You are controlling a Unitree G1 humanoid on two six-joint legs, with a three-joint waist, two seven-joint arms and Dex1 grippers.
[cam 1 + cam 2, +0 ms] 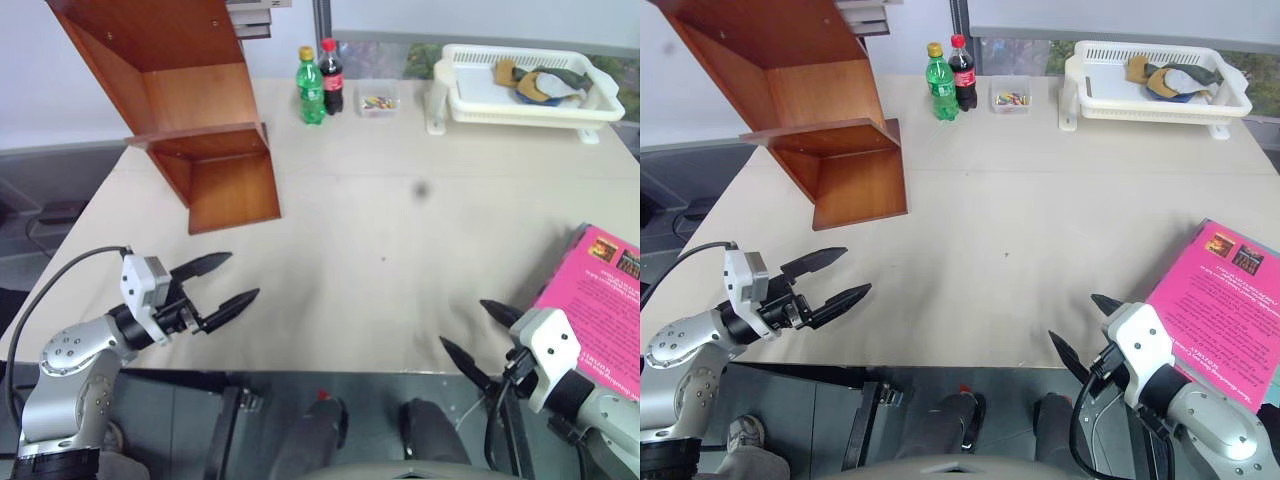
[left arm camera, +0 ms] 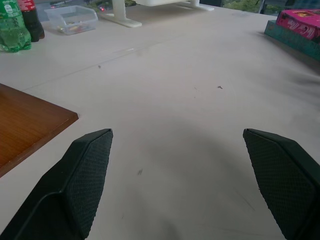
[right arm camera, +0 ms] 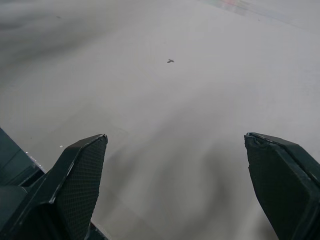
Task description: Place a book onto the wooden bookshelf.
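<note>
The bright pink book (image 1: 598, 300) lies flat at the table's right edge; in the left wrist view the book (image 2: 301, 19) rests on top of a teal-blue book (image 2: 292, 42). The reddish-brown wooden bookshelf (image 1: 190, 120) stands at the far left of the table, its open compartments facing me. My left gripper (image 1: 244, 275) hovers open over the near left of the table, in front of the shelf, with nothing between its fingers. Just left of the pink book's near corner, my right gripper (image 1: 463, 322) is open and empty at the table's front edge.
A green bottle (image 1: 311, 88) and a cola bottle (image 1: 330, 77) stand at the back centre beside a small clear box (image 1: 378, 101). A white plastic rack (image 1: 525, 95) holding a few items sits at the back right. The beige table (image 1: 400, 230) spreads between shelf and book.
</note>
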